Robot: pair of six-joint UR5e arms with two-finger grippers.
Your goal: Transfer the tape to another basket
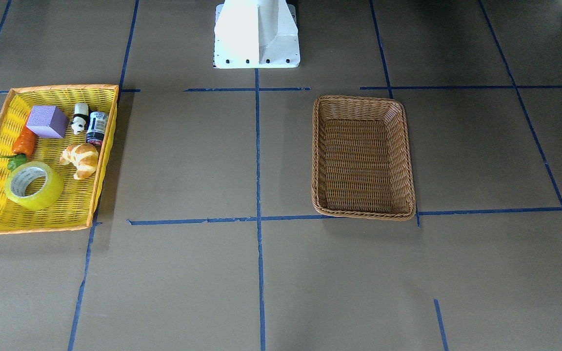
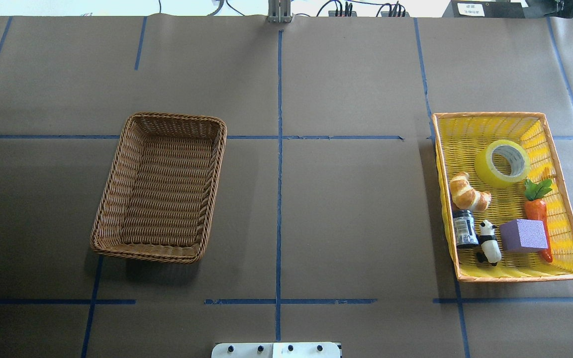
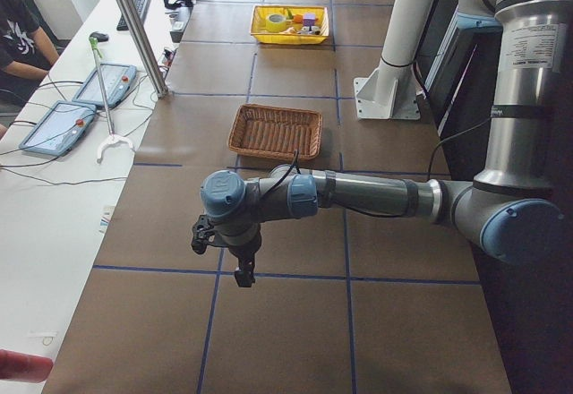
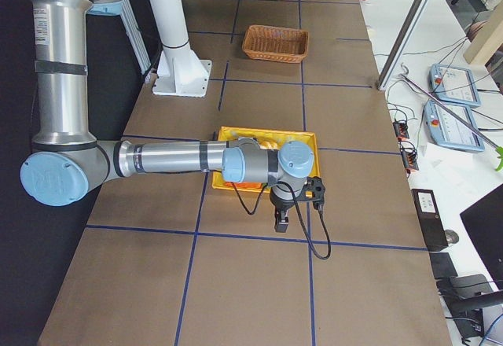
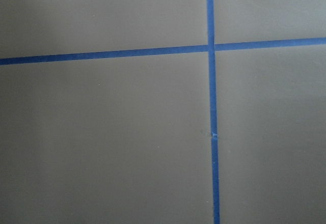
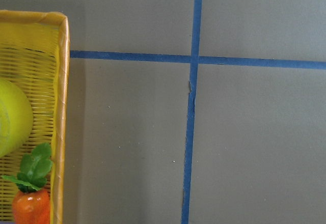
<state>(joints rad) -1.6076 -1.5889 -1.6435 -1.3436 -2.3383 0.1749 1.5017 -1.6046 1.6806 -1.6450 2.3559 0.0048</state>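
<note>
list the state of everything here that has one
tape: lying in yellow basket, not held
brown basket: upright, nothing in it
carrot: lying in yellow basket
left claw: over bare table, holding nothing, open or shut unclear
right claw: over table beside yellow basket, holding nothing, open or shut unclear

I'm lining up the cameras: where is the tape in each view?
Front-facing: tape in the yellow basket, lower left.
Overhead: right side, basket's far end.
Exterior left: top, far and small.
Exterior right: cannot tell; the right arm covers the basket.
Left wrist: not in it.
Right wrist: left edge, above the carrot.
Landmark: the yellow basket.
</note>
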